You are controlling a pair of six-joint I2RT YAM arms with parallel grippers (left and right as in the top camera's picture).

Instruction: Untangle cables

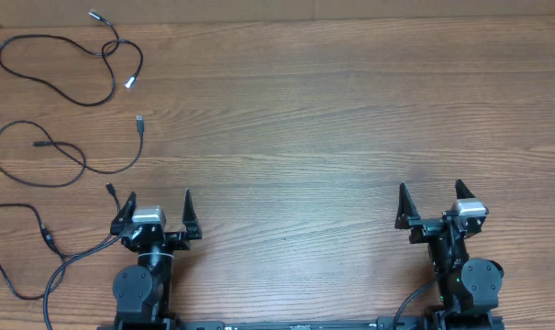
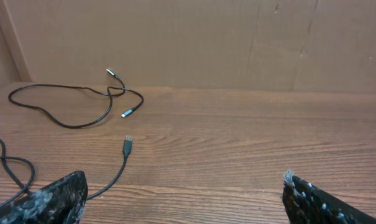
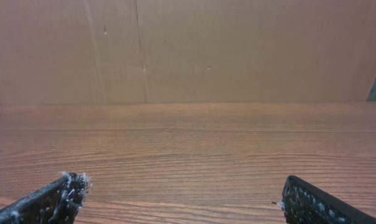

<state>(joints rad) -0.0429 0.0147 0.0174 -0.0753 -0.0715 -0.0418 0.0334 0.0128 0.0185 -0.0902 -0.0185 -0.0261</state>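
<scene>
**Three cables loose on the left, jaws free**

At the near edge, left jaws and right jaws, both spread wide, nothing pinched. Just beside the left jaws, by the left edge of the tabletop (image 1: 305,119), the nearest cable (image 1: 44,236), wavy, maybe touching the arm's own wire, hard to tell. Farther back, the middle cable (image 1: 83,163) in a flat loop, apart from the others. Farthest, in the back left corner, the last cable (image 1: 107,53), looped and crossed over itself.

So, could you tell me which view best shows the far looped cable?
Overhead: the far looped cable lies whole, both ends clear. Left wrist shows it foreshortened; right wrist shows only a small bit of it at the left edge.
</scene>
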